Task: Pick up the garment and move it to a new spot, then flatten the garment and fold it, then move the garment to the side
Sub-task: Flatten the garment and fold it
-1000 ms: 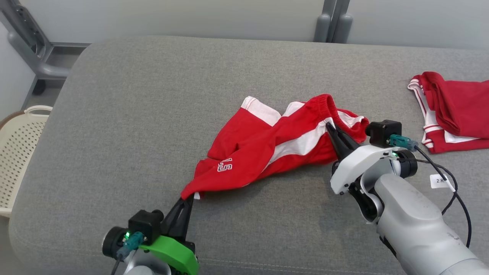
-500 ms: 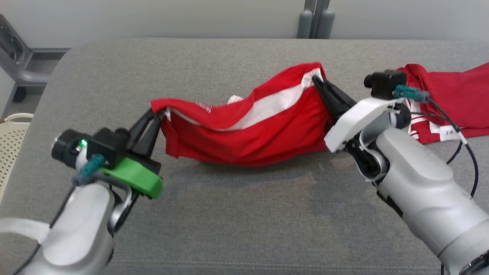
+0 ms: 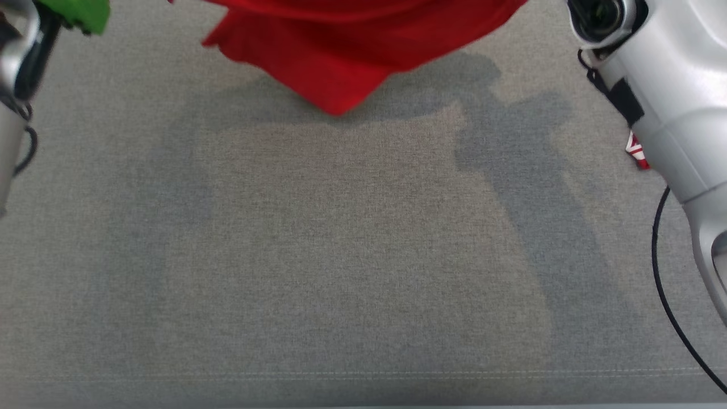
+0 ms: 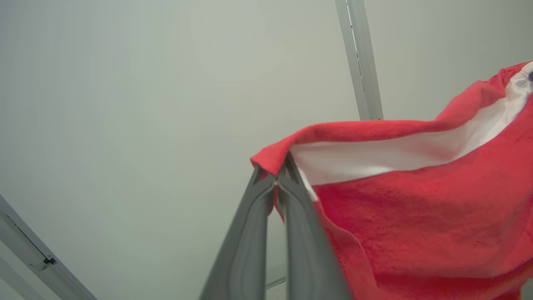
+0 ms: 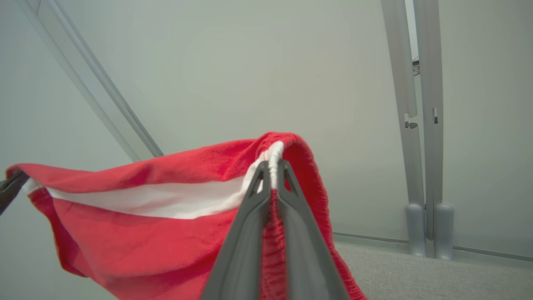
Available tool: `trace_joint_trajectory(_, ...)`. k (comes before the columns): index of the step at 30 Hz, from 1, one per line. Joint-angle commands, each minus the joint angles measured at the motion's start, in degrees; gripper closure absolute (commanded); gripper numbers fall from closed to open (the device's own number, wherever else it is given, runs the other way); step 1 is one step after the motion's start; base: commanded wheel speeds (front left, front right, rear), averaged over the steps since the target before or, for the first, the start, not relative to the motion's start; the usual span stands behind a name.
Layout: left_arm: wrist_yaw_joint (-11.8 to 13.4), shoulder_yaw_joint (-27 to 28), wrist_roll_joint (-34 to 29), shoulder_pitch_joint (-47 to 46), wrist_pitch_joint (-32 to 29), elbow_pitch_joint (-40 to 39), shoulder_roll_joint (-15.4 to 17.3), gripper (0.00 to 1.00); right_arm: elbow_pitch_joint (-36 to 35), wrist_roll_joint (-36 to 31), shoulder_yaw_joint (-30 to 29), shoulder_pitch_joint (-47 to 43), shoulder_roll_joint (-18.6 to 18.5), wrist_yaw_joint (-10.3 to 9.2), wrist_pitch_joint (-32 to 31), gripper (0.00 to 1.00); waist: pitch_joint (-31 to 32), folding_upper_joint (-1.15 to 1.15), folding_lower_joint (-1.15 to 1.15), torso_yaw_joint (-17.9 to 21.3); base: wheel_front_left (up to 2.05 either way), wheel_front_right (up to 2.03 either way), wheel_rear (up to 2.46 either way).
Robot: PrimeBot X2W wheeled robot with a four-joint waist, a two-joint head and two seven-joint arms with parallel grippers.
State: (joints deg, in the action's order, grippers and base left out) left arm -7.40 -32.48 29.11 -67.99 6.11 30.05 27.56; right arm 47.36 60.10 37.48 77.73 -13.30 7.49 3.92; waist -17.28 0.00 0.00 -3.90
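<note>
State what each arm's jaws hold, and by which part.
One red garment: left gripper jaws pinch a hem corner, right gripper jaws pinch the elastic waistband.

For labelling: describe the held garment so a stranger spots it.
Over the grey cushion, a red garment with a white stripe hangs between the left gripper and right gripper. Unlike the red-and-white cloth lying by the right arm, it is held up.

Garments: one red garment (image 3: 341, 51) with a white stripe; one red-and-white scrap (image 3: 636, 153) of other cloth.
Tools: two, the left tool (image 4: 275, 177) and the right tool (image 5: 271, 177).
Fingers: two on each tool, four in all.
Arms: two, the left arm (image 3: 11, 113) and the right arm (image 3: 670, 102).
Cables: two, a black cable (image 3: 661, 284) and a dark loop (image 3: 31, 150).
Grey posts (image 5: 431, 83): two, side by side.
Grey padded surface (image 3: 341, 255): one.
</note>
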Motion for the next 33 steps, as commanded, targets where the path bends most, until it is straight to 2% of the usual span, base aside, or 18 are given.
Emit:
trace_joint_trajectory(1, -0.07, -0.47, 0.64, -3.45, -0.08, 1.80, 0.07, 1.00, 1.88, 0.38, -0.24, 2.88, 0.70, 0.00, 0.31, 1.00, -5.43, 0.00, 0.00, 1.55, 0.00, 0.00, 0.00)
trace_joint_trajectory(6, -0.07, -1.96, 2.03, -16.23, 0.42, 7.56, -0.38, 1.00, 8.72, -0.50, 0.03, 13.55, 3.33, 0.00, 2.57, 1.00, -8.51, 0.00, 0.00, 2.02, 0.00, 0.00, 0.00)
trace_joint_trajectory(10, -0.07, -4.21, 1.28, -23.62, 1.48, 10.21, -1.03, 1.00, 12.31, -2.87, 1.43, 20.88, 3.27, 0.00, 5.51, 1.00, -10.89, 0.00, 0.00, 1.51, 0.00, 0.00, 0.00)
trace_joint_trajectory(15, -0.02, -5.41, 0.60, -27.41, 4.56, 12.85, -3.38, 1.00, 14.18, -3.69, 2.52, 25.75, 3.52, 0.00, 8.45, 1.00, -13.91, 0.00, 0.00, 0.69, 0.00, 0.00, 0.00)
trace_joint_trajectory(20, -0.04, -8.05, 2.53, -25.18, 6.30, 14.74, -4.26, 1.00, 13.11, -2.21, 4.82, 23.52, 2.83, 0.00, 8.97, 1.00, -16.40, 0.00, 0.00, 0.38, 0.00, 0.00, 0.00)
trace_joint_trajectory(27, -0.06, -13.11, 7.36, -18.72, 8.44, 13.02, -1.80, 1.00, 5.98, 2.44, 9.51, 15.55, -0.03, 0.00, 8.91, 1.00, -17.11, 0.00, 0.00, 0.68, 0.00, 0.00, 0.00)
trace_joint_trajectory(30, -0.06, -13.68, 9.41, -13.43, 8.97, 10.32, -0.33, 1.00, 1.07, 6.08, 11.28, 9.90, -2.18, 0.00, 9.39, 1.00, -15.75, 0.00, 0.00, 1.05, 0.00, 0.00, 0.00)
trace_joint_trajectory(33, -0.06, -10.80, 10.24, -6.13, 9.13, 5.28, 0.63, 1.00, -4.36, 9.16, 13.47, 3.27, -5.06, 0.00, 10.02, 1.00, -13.60, 0.00, 0.00, 1.27, 0.00, 0.00, 0.00)
